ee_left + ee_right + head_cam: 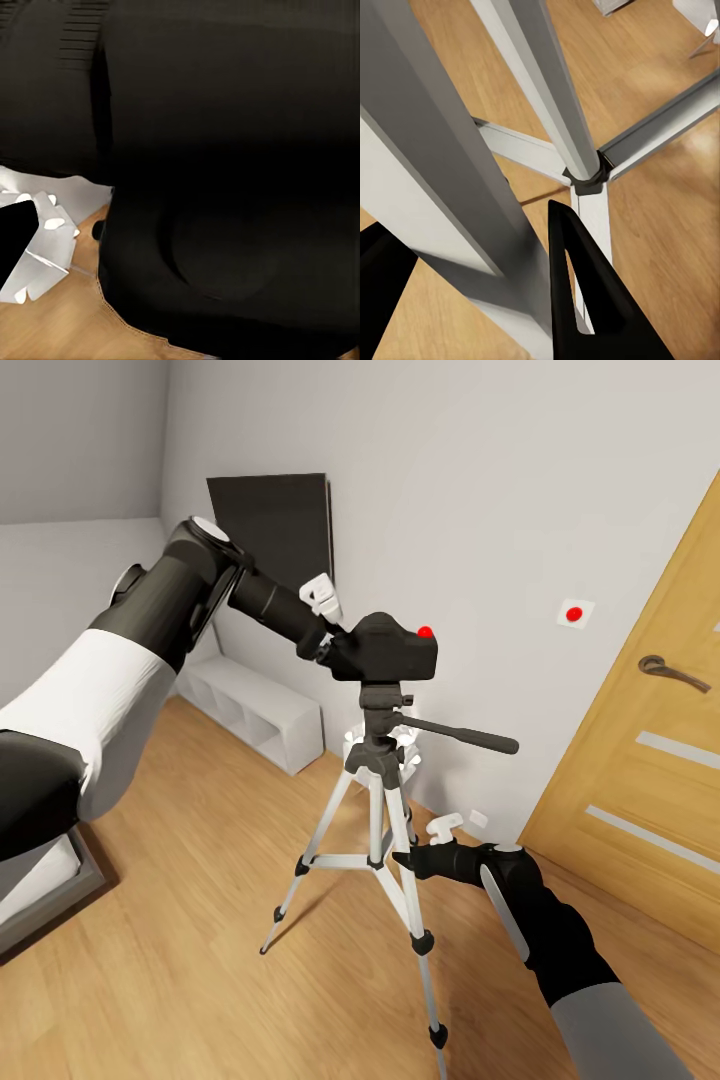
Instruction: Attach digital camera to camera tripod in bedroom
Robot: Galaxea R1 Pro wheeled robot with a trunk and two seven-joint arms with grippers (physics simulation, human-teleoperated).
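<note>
The camera tripod (375,830) stands on the wood floor (200,840) near the wooden door (640,760), with the digital camera (390,648) resting on its head. The left gripper (335,650) pinches the camera's side. The right gripper (408,858) clasps a tripod leg between its fingers (585,292).

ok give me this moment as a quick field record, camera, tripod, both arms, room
camera: small black DSLR-style camera with red dot, sitting on the tripod's black pan head
tripod: silver-white-legged tripod, upright on light wood floor, black handle pointing toward the wooden door
left gripper: at the camera's side, jaws hidden by its body
right gripper: jaws either side of a tripod leg
behind: white cube shelf, dark wall panel
</note>
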